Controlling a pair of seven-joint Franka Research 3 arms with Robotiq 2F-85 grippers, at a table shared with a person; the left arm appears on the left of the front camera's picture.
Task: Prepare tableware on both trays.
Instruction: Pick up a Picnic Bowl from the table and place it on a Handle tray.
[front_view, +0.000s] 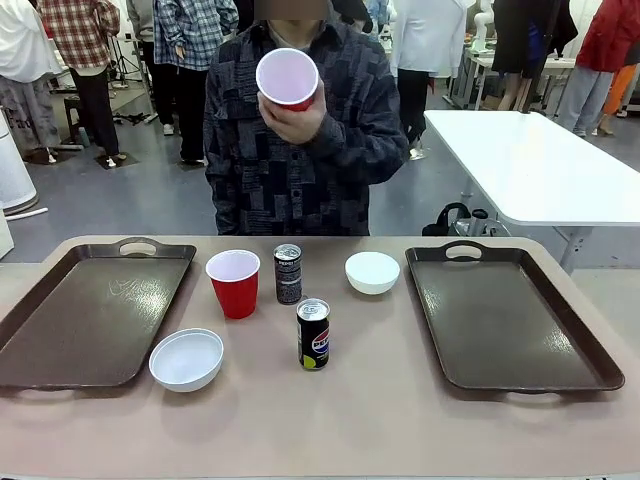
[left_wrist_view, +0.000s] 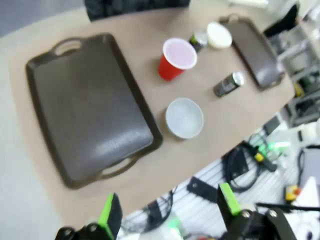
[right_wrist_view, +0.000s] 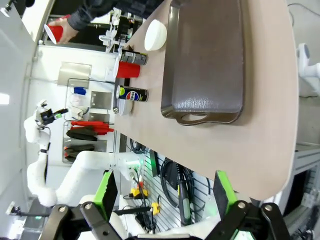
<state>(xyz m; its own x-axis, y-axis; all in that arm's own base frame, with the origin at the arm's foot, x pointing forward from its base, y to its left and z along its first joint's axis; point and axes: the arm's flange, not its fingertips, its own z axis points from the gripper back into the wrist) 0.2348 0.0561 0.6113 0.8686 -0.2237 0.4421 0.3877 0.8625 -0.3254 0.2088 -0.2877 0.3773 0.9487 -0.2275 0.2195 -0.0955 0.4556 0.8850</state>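
Both pincers, the left gripper (left_wrist_view: 169, 207) and the right gripper (right_wrist_view: 164, 189), hang spread wide and empty off the table's (front_view: 400, 420) near edge. Between the bare left tray (front_view: 95, 315) and right tray (front_view: 510, 320) stand a red cup (front_view: 233, 283), a dark can (front_view: 288, 273) and the Pepsi can (front_view: 313, 333); the near bowl (front_view: 186, 358) sits just right of the left tray, handiest for the left arm, and the far bowl (front_view: 372, 271) just left of the right tray. The person's hand (front_view: 300, 120) holds a second red cup (front_view: 288, 78) aloft beyond the far edge.
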